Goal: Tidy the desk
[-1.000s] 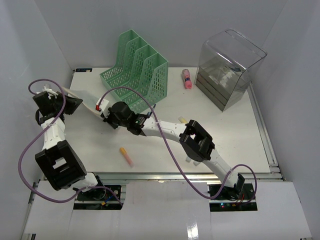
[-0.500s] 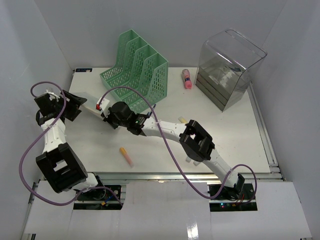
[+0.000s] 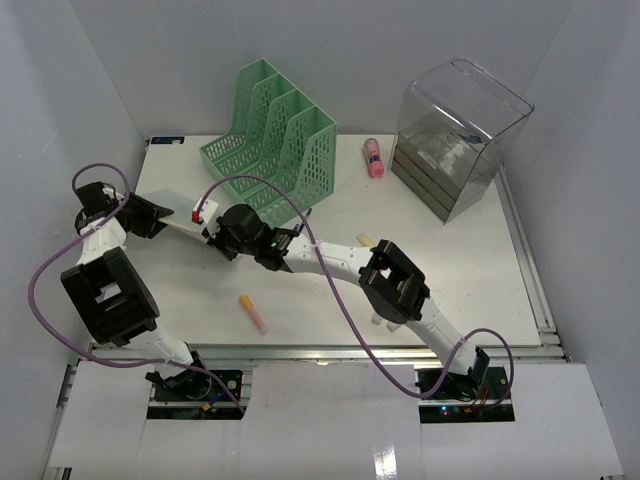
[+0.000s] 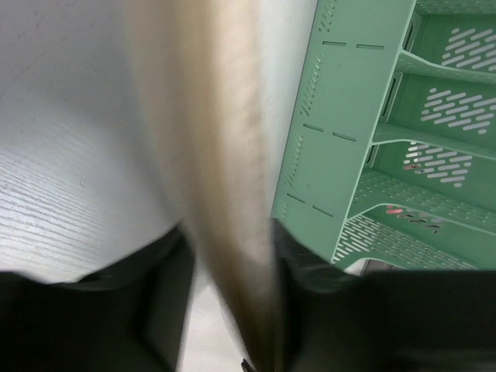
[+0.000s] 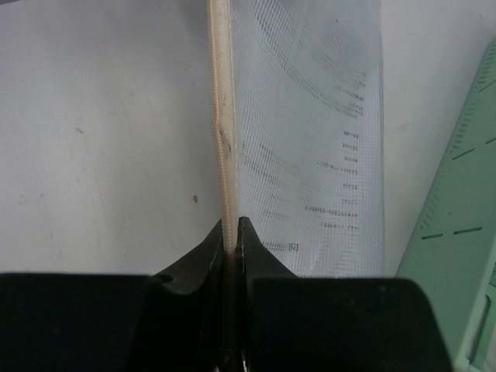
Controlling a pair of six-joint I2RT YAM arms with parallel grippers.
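Observation:
A flat white mesh pouch (image 3: 173, 206) with a beige zipper edge (image 5: 220, 116) hangs just above the left part of the white desk (image 3: 450, 270), between my two grippers. My right gripper (image 3: 212, 228) is shut on the zipper edge; in its wrist view the jaws (image 5: 231, 225) pinch the beige strip with the mesh (image 5: 310, 139) to the right. My left gripper (image 3: 150, 215) is at the pouch's left end. In the left wrist view the blurred beige pouch (image 4: 217, 155) runs between its parted fingers (image 4: 229, 248), with a gap on the left side.
A green file rack (image 3: 275, 135) stands right behind the pouch, close in both wrist views (image 4: 372, 139) (image 5: 465, 232). A clear drawer unit (image 3: 455, 135) stands back right, with a pink marker (image 3: 374, 157) beside it. An orange stick (image 3: 253, 312) and a small beige piece (image 3: 366, 240) lie nearer.
The left gripper let go of the pouch's end, and its arm swung its elbow up and left. Its jaws now stand apart around the pouch. The right gripper has kept hold.

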